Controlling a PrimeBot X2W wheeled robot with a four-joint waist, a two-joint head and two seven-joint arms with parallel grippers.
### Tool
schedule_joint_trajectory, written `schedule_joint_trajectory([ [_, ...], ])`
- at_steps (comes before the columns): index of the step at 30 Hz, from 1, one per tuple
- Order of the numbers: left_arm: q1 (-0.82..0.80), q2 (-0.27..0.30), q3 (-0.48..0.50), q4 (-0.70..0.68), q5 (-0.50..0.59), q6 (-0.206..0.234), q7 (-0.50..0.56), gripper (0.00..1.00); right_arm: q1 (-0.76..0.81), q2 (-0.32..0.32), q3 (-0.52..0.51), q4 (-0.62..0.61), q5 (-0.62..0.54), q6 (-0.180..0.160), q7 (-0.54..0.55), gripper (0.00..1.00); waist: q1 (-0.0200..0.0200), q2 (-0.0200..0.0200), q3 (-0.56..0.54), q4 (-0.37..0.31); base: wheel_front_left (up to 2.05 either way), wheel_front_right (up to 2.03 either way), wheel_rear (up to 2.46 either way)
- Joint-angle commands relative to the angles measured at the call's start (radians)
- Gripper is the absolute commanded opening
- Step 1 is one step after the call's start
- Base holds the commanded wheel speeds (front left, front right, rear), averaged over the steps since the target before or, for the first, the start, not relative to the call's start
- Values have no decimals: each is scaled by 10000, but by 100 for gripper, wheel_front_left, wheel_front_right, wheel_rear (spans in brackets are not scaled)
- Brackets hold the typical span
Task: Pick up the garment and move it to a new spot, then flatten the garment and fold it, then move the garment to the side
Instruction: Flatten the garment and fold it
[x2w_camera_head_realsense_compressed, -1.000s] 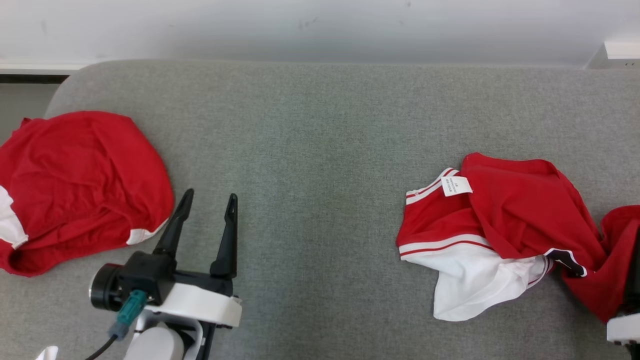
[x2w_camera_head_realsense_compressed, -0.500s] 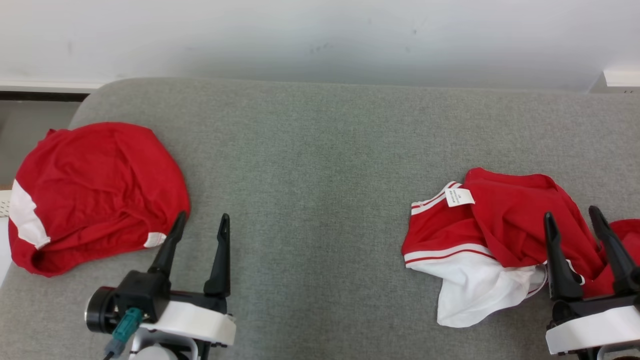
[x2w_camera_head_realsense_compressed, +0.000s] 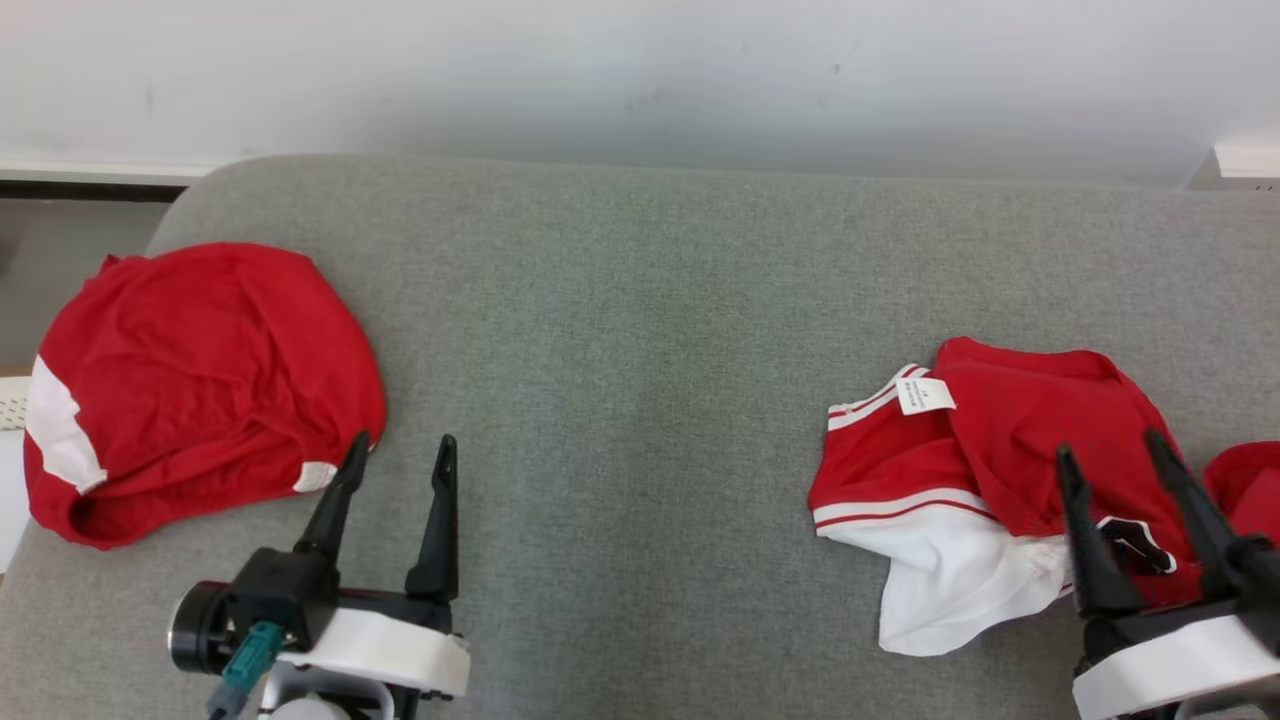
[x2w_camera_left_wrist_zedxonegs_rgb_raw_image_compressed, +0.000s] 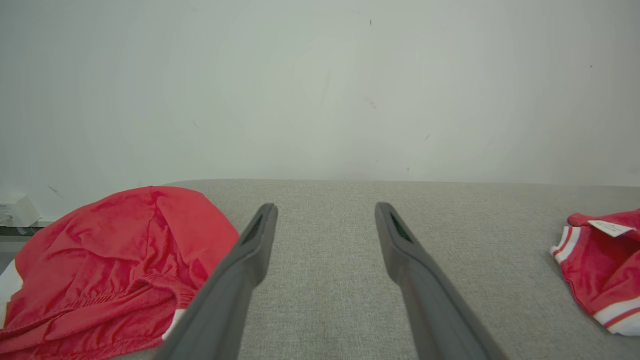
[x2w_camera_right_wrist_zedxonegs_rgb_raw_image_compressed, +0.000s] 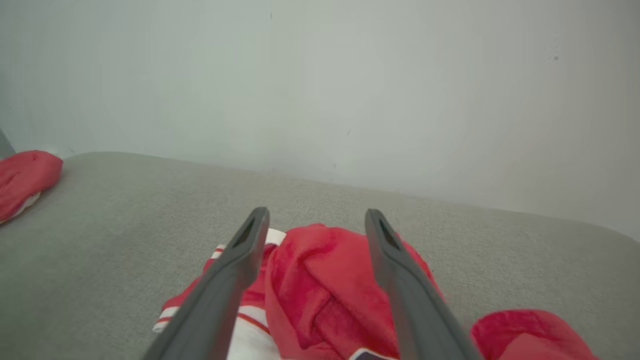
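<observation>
Crumpled red-and-white garment (x2w_camera_head_realsense_compressed: 1010, 430) at the counter's (x2w_camera_head_realsense_compressed: 640, 350) right end, with the right pincer (x2w_camera_head_realsense_compressed: 1106, 445) spread wide and empty over its red folds. The left pincer (x2w_camera_head_realsense_compressed: 404, 440), likewise wide and empty, hovers beside a second red garment (x2w_camera_head_realsense_compressed: 200, 370) at the counter's left end. Risk: a shallow pinch may catch only one loose layer, which could slip free.

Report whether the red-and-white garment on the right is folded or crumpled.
Crumpled: the garment lies bunched in uneven heaps, its white part trailing out.
</observation>
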Motion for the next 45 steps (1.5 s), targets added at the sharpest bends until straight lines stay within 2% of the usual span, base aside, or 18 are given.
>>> schedule_joint_trajectory([
  [1, -65, 40, 5, -46, 33, 27, -3, 100, -102, -209, 222, 115, -4, -22, 157, 100, 0, 0, 82, 31, 0, 0, 0],
  [6, -363, -104, -106, -72, 112, -28, -3, 100, -538, -857, 1219, 914, 11, -22, 802, 100, 0, 0, 391, 248, 0, 0, 0],
  [13, -564, -333, -99, 5, 179, -133, -3, 100, -1026, -1455, 1789, 2324, -258, -22, 1236, 100, 0, 0, 715, 436, 0, 0, 0],
  [14, -576, -357, -91, 12, 201, -128, -3, 100, -1086, -1436, 1801, 2400, -257, -22, 1230, 89, 0, 0, 742, 440, 0, 0, 0],
  [15, -589, -378, -76, 20, 217, -149, -3, 100, -1156, -1473, 1767, 2444, -365, -22, 1195, 31, 0, 0, 763, 441, 0, 0, 0],
  [16, -597, -396, -54, 31, 235, -162, -3, 100, -1175, -1428, 1703, 2484, -302, -22, 1191, 0, 0, 0, 781, 436, 0, 0, 0],
  [22, -578, -441, 130, 14, 342, -200, -3, 100, -1318, -1153, 1269, 1899, -82, -22, 651, 0, 0, 0, 819, 232, 0, 0, 0],
  [25, -545, -415, 206, 1, 403, -216, -3, 100, -1240, -835, 716, 1493, 103, -22, 342, 0, 0, 0, 797, 68, 0, 0, 0],
  [32, -498, -324, 325, 4, 405, -290, -3, 100, -750, 314, -2177, 1304, 694, -22, -112, 0, 0, 0, 774, -271, 0, 0, 0],
  [36, -473, -285, 377, 22, 411, -302, -3, 100, -721, 513, -3716, 2075, 1335, -22, -431, 0, 0, 0, 783, -418, 0, 0, 0],
  [38, -453, -300, 364, 46, 410, -312, -3, 100, -808, 546, -4249, 2804, 2072, -22, -641, 0, 0, 0, 777, -450, 0, 0, 0],
  [39, -448, -307, 359, 61, 406, -301, -3, 100, -808, 544, -4394, 3198, 2195, -22, -752, 17, 0, 0, 772, -458, 0, 0, 0],
  [40, -453, -313, 354, 70, 401, -305, -3, 100, -850, 542, -4507, 3544, 2434, -22, -879, 56, 0, 0, 771, -461, 0, 0, 0],
  [41, -457, -313, 356, 86, 388, -319, -3, 100, -906, 536, -4541, 3845, 2571, -22, -1002, 100, 0, 0, 767, -467, 0, 0, 0],
  [45, -423, -328, 343, 101, 381, -318, -3, 100, -1070, 529, -4367, 4470, 2578, -22, -1579, 100, 0, 0, 776, -469, 0, 0, 0],
])
